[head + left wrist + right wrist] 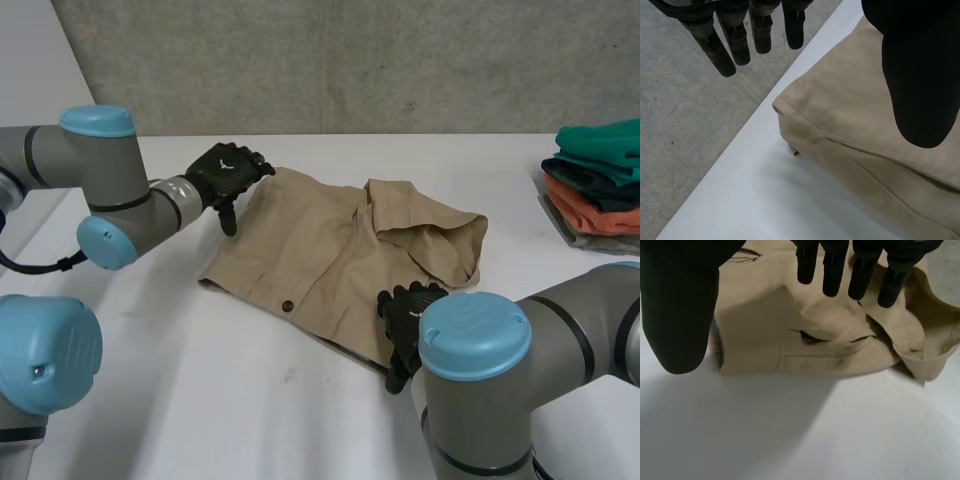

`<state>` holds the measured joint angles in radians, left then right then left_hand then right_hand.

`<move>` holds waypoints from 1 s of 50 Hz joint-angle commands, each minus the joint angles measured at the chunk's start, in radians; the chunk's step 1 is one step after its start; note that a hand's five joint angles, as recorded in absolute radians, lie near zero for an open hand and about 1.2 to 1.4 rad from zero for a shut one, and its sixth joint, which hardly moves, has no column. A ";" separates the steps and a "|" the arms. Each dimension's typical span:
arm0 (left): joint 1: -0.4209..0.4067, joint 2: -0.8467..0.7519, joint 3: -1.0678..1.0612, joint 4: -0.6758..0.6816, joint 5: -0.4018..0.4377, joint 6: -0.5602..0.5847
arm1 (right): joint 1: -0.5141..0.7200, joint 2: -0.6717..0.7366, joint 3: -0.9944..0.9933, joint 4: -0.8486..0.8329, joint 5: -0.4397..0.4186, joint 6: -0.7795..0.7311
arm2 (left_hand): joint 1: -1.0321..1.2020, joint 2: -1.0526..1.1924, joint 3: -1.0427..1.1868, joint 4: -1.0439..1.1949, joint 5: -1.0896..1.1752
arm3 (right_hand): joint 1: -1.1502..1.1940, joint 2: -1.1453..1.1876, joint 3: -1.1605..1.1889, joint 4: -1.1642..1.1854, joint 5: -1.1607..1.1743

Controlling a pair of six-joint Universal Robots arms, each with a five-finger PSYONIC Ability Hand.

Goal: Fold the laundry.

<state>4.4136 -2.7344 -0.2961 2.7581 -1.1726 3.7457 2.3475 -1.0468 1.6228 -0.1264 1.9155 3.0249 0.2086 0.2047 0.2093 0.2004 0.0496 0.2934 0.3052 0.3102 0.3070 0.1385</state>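
While the white table [200, 400] lies smooth and matte, the tan shorts sprawl at its middle: soft woven cloth, roughly folded, one leg rumpled, one dark button [287, 305] showing. My left hand [228, 175] hovers at their far corner, fingers straight, thumb apart, holding nothing. My right hand [405, 315] is spread above the near edge, likewise empty.

I've got a white table [200, 400] on screen, a grey concrete wall [350, 60] behind it, and concrete floor [680, 125] beyond its edge.
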 commanded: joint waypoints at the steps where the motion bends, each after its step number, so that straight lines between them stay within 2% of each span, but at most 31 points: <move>1: -0.005 0.044 -0.075 0.046 -0.010 -0.040 | 0.001 0.044 -0.038 -0.053 -0.013 -0.020 | -0.034 -0.030 -0.035 -0.026 -0.050 | 0.292 0.280 0.275 0.278 0.272; 4: -0.003 0.071 -0.123 0.086 -0.012 -0.056 | -0.002 0.074 -0.067 -0.055 -0.023 -0.035 | -0.034 -0.030 -0.035 -0.026 -0.050 | 0.591 0.579 0.574 0.577 0.571; 5: -0.003 0.077 -0.133 0.093 -0.012 -0.060 | -0.004 0.088 -0.081 -0.049 -0.029 -0.046 | -0.034 -0.030 -0.035 -0.026 -0.050 | 0.781 0.769 0.764 0.767 0.761; 9: -0.005 0.117 -0.185 0.130 -0.013 -0.067 | -0.017 0.102 -0.106 -0.027 -0.044 -0.078 | -0.034 -0.030 -0.035 -0.026 -0.050 | 1.102 1.090 1.085 1.088 1.082; 16: -0.006 0.147 -0.199 0.132 -0.013 -0.073 | -0.042 0.036 -0.097 0.025 -0.076 -0.110 | -0.034 -0.030 -0.035 -0.026 -0.050 | 1.103 1.091 1.086 1.089 1.083; 20: -0.011 0.142 -0.192 0.127 -0.009 -0.063 | -0.039 -0.083 -0.083 0.068 -0.137 -0.133 | -0.034 -0.030 -0.035 -0.026 -0.050 | 1.103 1.091 1.086 1.089 1.083; 25: -0.017 0.110 -0.163 0.121 0.001 -0.008 | -0.042 -0.273 -0.061 0.163 -0.266 -0.144 | -0.034 -0.030 -0.035 -0.026 -0.050 | 1.103 1.091 1.086 1.089 1.083; 29: -0.032 0.069 -0.115 0.110 -0.013 0.025 | -0.047 -0.375 -0.048 0.218 -0.322 -0.143 | -0.034 -0.030 -0.035 -0.026 -0.050 | 1.103 1.091 1.086 1.089 1.083; 36: -0.066 0.018 -0.052 0.034 -0.039 0.042 | -0.043 -0.493 -0.012 0.272 -0.363 -0.143 | -0.034 -0.030 -0.035 -0.026 -0.050 | 1.103 1.091 1.086 1.089 1.083; 44: -0.115 0.001 -0.092 -0.023 -0.012 0.108 | -0.051 -0.562 -0.006 0.278 -0.408 -0.143 | -0.034 -0.030 -0.035 -0.026 -0.050 | 1.103 1.091 1.086 1.089 1.083; 50: -0.128 -0.031 -0.075 -0.002 -0.119 0.174 | -0.076 -0.578 0.006 0.306 -0.414 -0.133 | -0.034 -0.030 -0.035 -0.026 -0.050 | 1.103 1.091 1.086 1.089 1.083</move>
<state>4.2976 -2.7448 -0.3785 2.7384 -1.2068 3.8666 2.2909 -1.6153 1.6196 0.1589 1.5084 2.8842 0.2087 0.2047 0.2093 0.2004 0.0497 1.0458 1.1569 1.1822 1.1945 1.0002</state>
